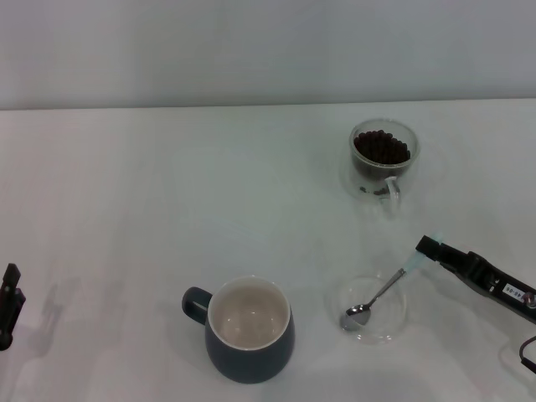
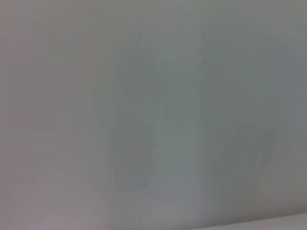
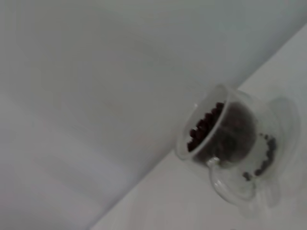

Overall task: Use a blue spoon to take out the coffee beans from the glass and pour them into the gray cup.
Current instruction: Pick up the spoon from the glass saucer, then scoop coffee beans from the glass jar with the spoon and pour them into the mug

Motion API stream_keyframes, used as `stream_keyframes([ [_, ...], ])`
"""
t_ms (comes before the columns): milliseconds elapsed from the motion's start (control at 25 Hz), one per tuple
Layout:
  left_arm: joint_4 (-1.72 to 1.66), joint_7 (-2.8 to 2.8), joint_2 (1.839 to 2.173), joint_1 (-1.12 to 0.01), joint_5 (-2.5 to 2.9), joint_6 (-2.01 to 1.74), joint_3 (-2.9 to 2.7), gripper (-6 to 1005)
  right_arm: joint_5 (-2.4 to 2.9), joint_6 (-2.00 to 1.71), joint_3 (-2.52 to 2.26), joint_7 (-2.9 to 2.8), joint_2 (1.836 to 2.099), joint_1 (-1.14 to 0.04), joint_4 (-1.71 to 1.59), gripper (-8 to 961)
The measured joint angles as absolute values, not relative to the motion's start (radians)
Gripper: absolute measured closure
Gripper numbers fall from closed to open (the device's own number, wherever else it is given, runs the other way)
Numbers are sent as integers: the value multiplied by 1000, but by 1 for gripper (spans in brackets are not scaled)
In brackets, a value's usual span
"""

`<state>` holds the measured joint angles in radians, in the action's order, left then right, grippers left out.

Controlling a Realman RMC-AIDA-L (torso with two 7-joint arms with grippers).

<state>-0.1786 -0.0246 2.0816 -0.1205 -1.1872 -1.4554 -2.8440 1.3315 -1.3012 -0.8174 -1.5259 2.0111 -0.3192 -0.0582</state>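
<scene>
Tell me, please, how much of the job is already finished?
Nothing is moved: the gray cup looks empty and the coffee beans fill the glass. The right gripper is at the blue spoon handle. Scooping and pouring remain. The left gripper waits aside.

Right gripper (image 1: 429, 247) at the handle end of the blue spoon (image 1: 378, 295). Beyond it, open table (image 1: 167, 184) up to the glass (image 1: 383, 161). Inboard, the saucer (image 1: 394, 328), then the gray cup (image 1: 249, 328) as the nearest obstacle. Past the cup, unobstructed.
</scene>
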Motion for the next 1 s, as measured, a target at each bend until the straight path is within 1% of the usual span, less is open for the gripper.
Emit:
stream_keyframes([
  [360,-178,-25,2082,-121,-1187,-1456,-2844,346,1262,-1371,-801,-1524,2010,-313,-80,805],
  [560,-182,-35,2083,-123,-1189,-1452,-2844,345,1191,-1400,-799,-1480,2011,-321,-189,807],
  [1000,-180,-119,2083,-143,-1196,-1435,-2844,345,1050,-1384,-791,-1167,2011,-441,-337,808],
])
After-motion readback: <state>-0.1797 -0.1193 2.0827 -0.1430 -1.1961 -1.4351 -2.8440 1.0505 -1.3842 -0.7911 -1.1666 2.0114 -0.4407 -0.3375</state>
